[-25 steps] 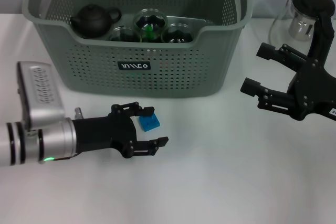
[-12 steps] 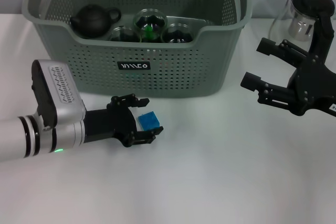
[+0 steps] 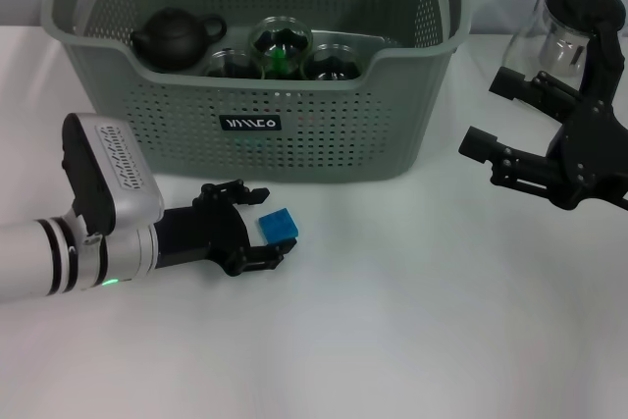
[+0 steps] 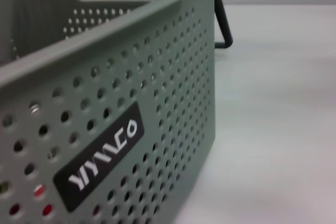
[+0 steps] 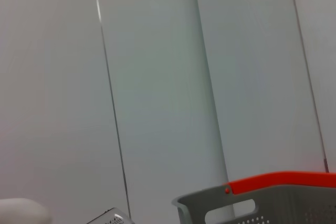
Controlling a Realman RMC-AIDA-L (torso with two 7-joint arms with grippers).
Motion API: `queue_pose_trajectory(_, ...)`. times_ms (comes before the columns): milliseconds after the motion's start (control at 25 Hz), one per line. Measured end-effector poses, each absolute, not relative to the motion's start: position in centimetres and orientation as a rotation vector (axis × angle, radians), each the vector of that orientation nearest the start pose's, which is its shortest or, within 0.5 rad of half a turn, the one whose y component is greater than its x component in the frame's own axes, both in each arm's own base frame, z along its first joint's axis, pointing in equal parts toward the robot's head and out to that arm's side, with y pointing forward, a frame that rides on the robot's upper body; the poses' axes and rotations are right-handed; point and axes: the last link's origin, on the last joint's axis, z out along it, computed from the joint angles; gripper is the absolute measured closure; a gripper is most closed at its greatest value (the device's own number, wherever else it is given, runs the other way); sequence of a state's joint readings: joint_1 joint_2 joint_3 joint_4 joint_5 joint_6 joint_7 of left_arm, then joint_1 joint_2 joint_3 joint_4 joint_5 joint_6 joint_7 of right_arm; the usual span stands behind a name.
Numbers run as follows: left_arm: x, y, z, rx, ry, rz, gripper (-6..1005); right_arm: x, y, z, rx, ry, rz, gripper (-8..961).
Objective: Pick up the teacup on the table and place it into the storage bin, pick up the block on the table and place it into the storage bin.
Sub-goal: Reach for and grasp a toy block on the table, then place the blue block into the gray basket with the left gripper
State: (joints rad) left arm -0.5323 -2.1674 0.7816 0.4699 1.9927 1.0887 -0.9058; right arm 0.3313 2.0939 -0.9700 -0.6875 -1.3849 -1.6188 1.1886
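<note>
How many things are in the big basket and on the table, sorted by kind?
Storage bin: 1
Dark teapot in the bin: 1
Glass cups in the bin: 3
Blue block on the table, between the left pincer's open fingers: 1
Glass jug: 1
Total: 7

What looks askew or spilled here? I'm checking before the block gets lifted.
Nothing stands out. The blue block lies flat on the table between the left gripper's open fingers, and the storage bin stands upright.
</note>
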Motion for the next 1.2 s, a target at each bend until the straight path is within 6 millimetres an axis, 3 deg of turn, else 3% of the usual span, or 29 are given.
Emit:
queue_pose_trajectory(880,-28.89,33.47,-8.31,-2.66,-0.247,-0.242,358,24.36,29.78,1.35,-2.466,0.396,1.192,9)
queue_pose_trajectory(1080,-28.77,33.57,-8.26,-2.664,-0.227,-0.237,551,24.35,29.79,1.4,-2.464,0.395,1.193,9)
queue_pose_trajectory(1200,-28.68,33.48,-7.99,-2.663,-0.22,-0.255,606,24.44,29.83,1.56,-2.454,0.396,1.195,8)
